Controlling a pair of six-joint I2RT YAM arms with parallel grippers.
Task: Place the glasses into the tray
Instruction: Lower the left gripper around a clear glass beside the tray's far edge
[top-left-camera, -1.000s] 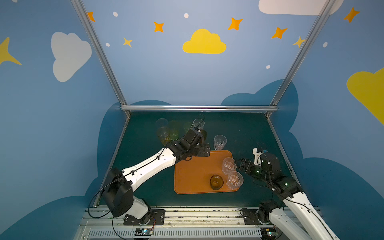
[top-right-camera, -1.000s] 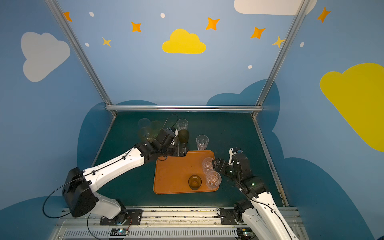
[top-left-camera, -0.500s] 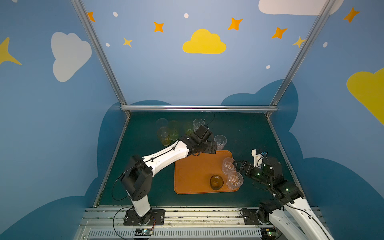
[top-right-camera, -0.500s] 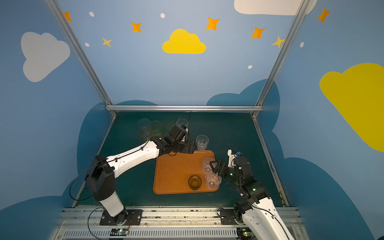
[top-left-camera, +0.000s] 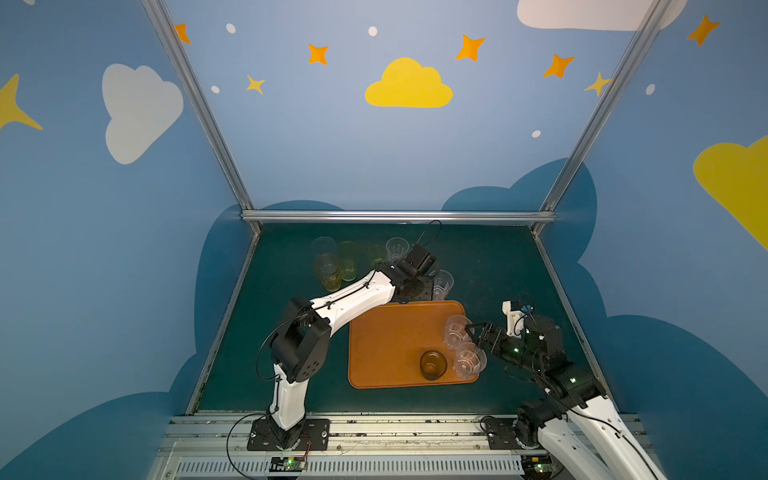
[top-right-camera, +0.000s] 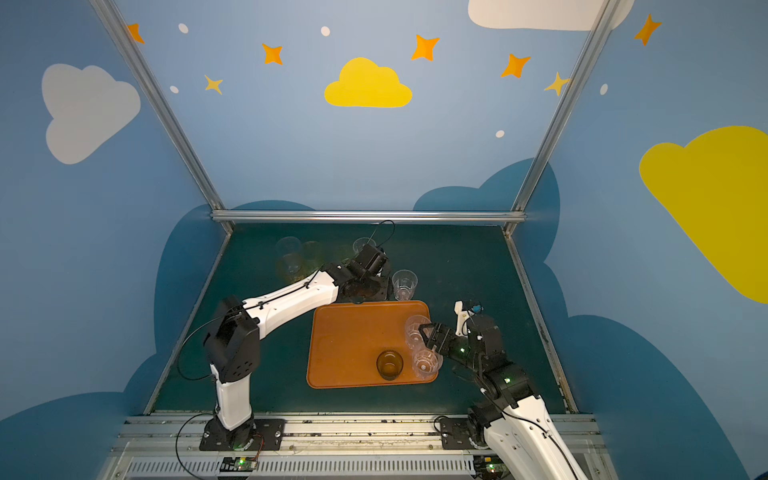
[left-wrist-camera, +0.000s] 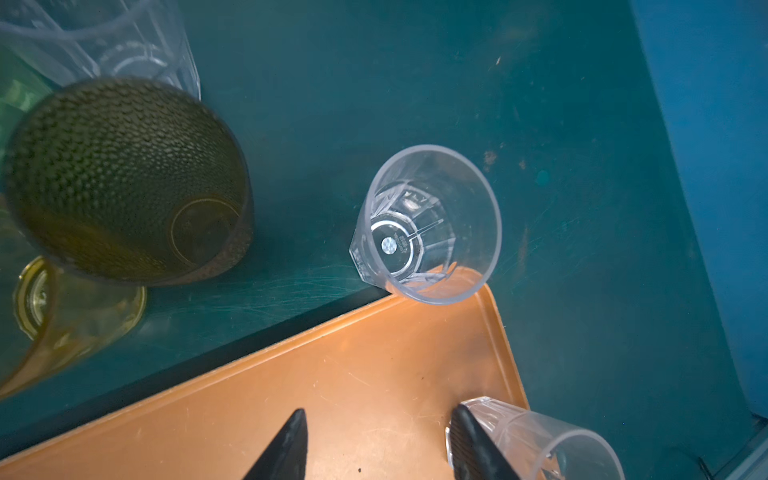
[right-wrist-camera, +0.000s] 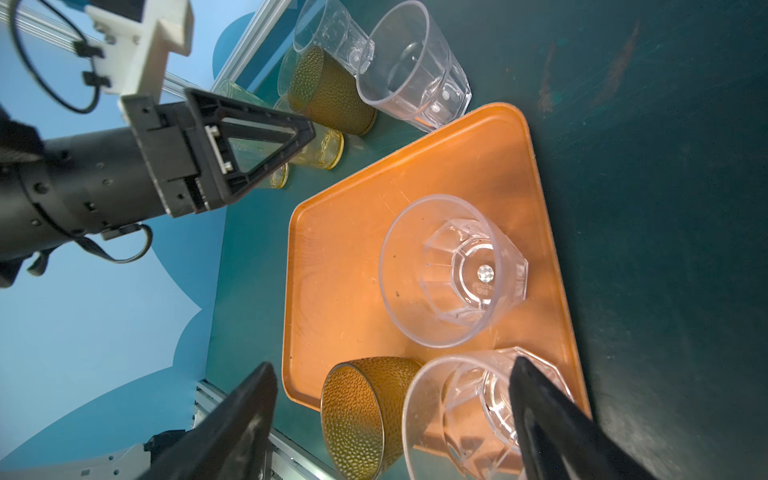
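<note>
Just past the tray's (left-wrist-camera: 374, 365) far edge, a clear glass (left-wrist-camera: 428, 224) is standing upright, right ahead of the left claw (left-wrist-camera: 378, 411), which is hanging over the tray, spread apart and empty, nearer than the right claw (right-wrist-camera: 392, 363), also spread wide.

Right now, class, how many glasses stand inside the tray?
3: the dark brown glass at the tray's near edge, the near clear glass beside it in the right corner, the far clear glass just behind that. None seems hidden.
</note>
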